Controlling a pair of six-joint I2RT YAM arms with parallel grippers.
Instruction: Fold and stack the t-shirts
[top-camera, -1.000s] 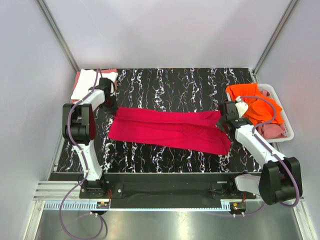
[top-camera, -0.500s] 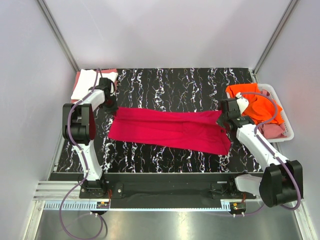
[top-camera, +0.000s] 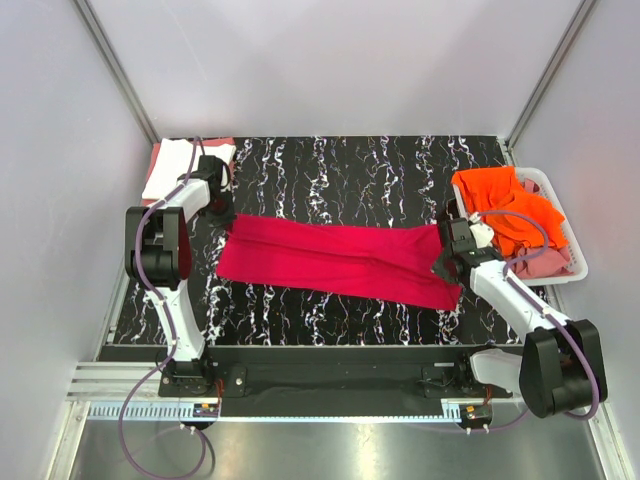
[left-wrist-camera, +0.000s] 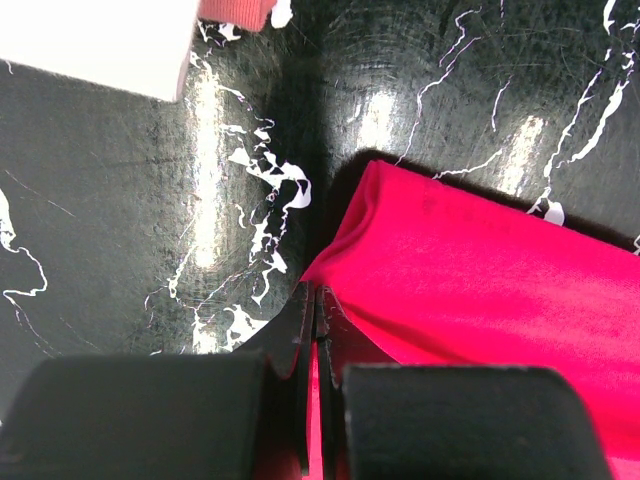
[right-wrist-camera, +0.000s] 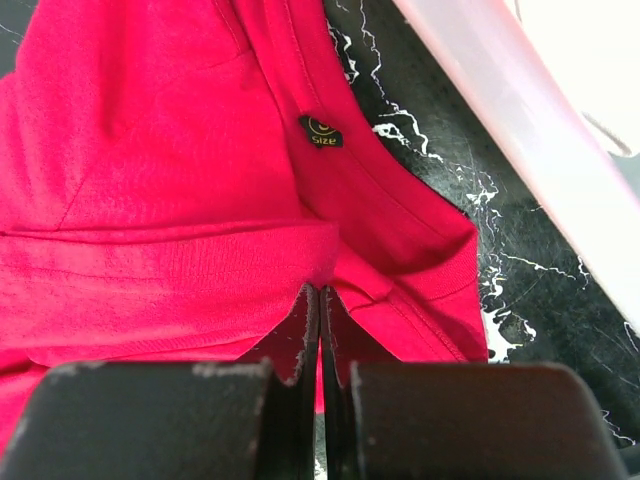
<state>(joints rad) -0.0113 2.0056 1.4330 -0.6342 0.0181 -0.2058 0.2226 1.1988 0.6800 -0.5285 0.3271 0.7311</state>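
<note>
Entry: the black marbled counter (top-camera: 350, 165) carries the whole job. The crimson t-shirt (top-camera: 330, 262) lies across its middle as a long narrow band running left to right, flat on the surface. I read that shape as sides already folded in, so the next crease would be across the length. The white basket (top-camera: 541, 178) sits at the counter's right edge, just beside the shirt's right end. It holds the orange shirt (top-camera: 500, 200) heaped on top and the salmon-pink shirt (top-camera: 548, 262) under it, both unfolded; I judge these are the queue. At the far left corner a folded white shirt (top-camera: 170, 168) rests on a folded pink shirt (top-camera: 222, 146), likely the finished stack, kept apart from the working area. The left claw (top-camera: 224, 216) is clenched on the crimson shirt's left corner. Its wrist view shows the fingers pressed together with red cloth nipped at the tips, low against the counter. The right claw (top-camera: 441, 265) is likewise clenched on the shirt's collar end, pinching a ribbed edge near the neck opening. One grip at each end keeps the band taut enough to carry without bunching. The size label (right-wrist-camera: 322, 131) shows inside the neckline, so the collar faces up.
</note>
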